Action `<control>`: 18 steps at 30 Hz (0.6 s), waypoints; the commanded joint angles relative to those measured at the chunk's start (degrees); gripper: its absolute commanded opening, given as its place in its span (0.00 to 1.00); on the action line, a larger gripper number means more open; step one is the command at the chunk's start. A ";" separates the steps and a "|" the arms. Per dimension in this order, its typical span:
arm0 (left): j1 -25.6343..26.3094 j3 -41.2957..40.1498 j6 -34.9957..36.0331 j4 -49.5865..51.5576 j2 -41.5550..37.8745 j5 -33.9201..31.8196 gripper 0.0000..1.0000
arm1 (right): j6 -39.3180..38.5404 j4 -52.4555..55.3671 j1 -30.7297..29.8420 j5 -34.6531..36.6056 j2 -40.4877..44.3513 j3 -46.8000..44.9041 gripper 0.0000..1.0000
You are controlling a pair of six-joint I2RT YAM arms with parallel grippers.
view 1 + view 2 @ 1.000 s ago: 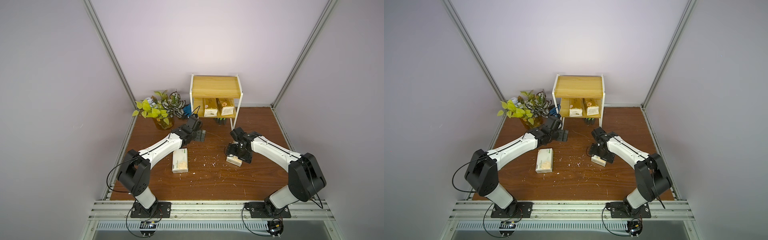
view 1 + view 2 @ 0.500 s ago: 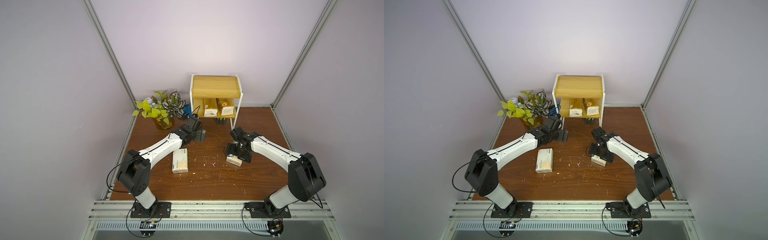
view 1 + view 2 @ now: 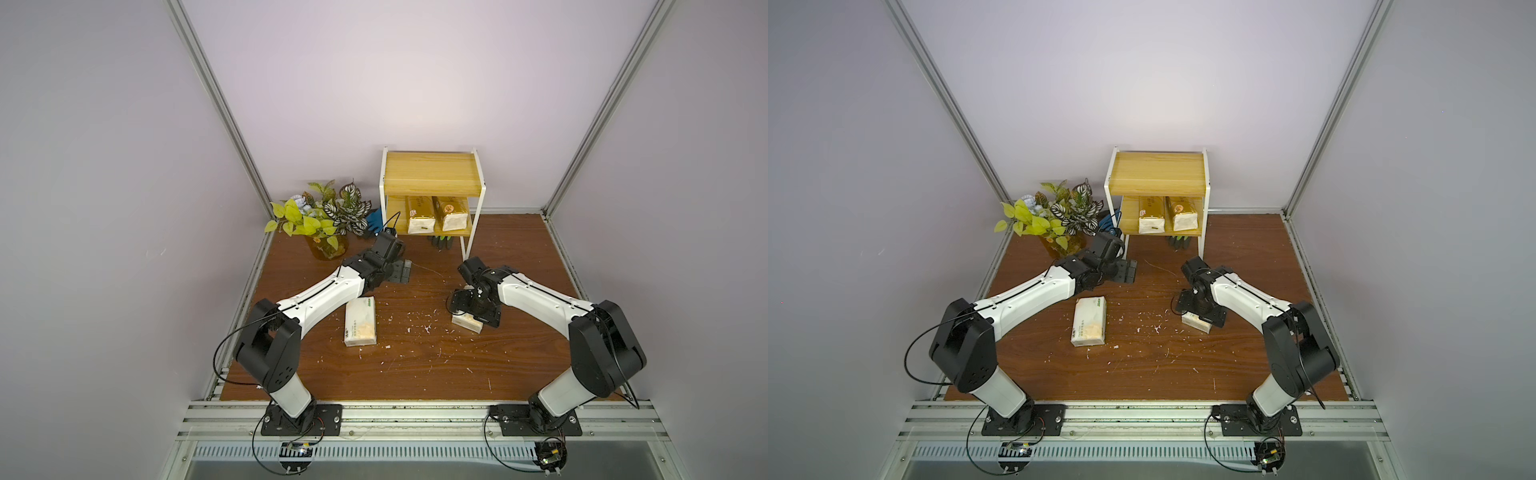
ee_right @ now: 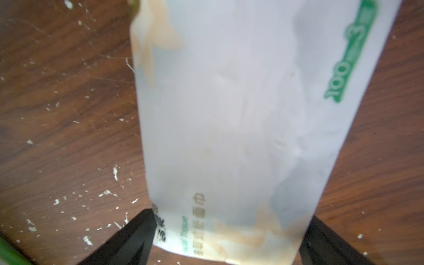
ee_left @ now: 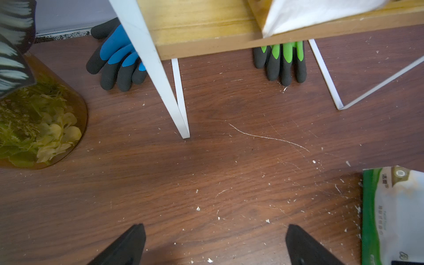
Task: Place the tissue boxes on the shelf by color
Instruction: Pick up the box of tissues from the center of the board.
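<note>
The shelf (image 3: 430, 172) stands at the back, its top board bare. Two gold tissue boxes (image 3: 420, 214) (image 3: 451, 212) lie side by side on its lower board. One white tissue box (image 3: 360, 322) lies flat on the table beside my left forearm. The other white tissue box (image 4: 229, 114) rests on the table between the fingers of my right gripper (image 4: 230, 215), which is open and straddles its end; in both top views the gripper (image 3: 473, 316) covers most of it. My left gripper (image 5: 215, 227) is open over bare table in front of the shelf's front leg (image 5: 160, 68).
Potted plants (image 3: 320, 216) in an amber pot (image 5: 41, 119) stand left of the shelf. A blue glove (image 5: 117, 57) lies by the shelf leg and a green glove (image 5: 281, 62) under the shelf. White crumbs dot the brown table (image 3: 415, 365).
</note>
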State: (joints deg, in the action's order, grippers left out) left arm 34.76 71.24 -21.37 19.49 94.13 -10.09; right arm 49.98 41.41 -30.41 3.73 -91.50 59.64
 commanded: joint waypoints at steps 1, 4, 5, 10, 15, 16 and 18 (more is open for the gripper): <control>-0.75 -0.69 -0.08 0.20 -0.48 0.43 0.99 | 0.12 0.17 -0.35 0.07 -0.55 -1.55 0.99; -0.75 -0.67 -0.04 0.20 -0.35 0.54 0.99 | 0.28 -0.23 -0.34 0.39 -1.20 -2.30 1.00; -0.75 -0.67 -0.03 0.24 -0.29 0.54 0.99 | 0.32 -0.49 -0.35 0.52 -1.50 -2.52 0.99; -0.75 -0.67 0.01 0.28 -0.30 0.59 0.99 | -0.03 -1.15 -0.35 1.31 -2.57 -3.73 0.99; -0.75 -0.97 0.21 0.20 -0.57 0.68 1.00 | -1.59 -1.23 -0.35 3.02 -2.78 -4.57 0.99; -0.75 -0.93 0.13 0.20 -0.55 0.79 1.00 | -1.99 -1.23 -0.35 3.18 -2.73 -4.61 0.99; -0.75 -0.96 0.14 0.20 -0.52 0.91 1.00 | -2.55 -1.09 -0.43 4.02 -2.85 -4.60 0.94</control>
State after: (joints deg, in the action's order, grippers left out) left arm 34.76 71.16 -21.37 19.46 94.13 -9.87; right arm 49.36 37.19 -30.44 4.51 -92.79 56.77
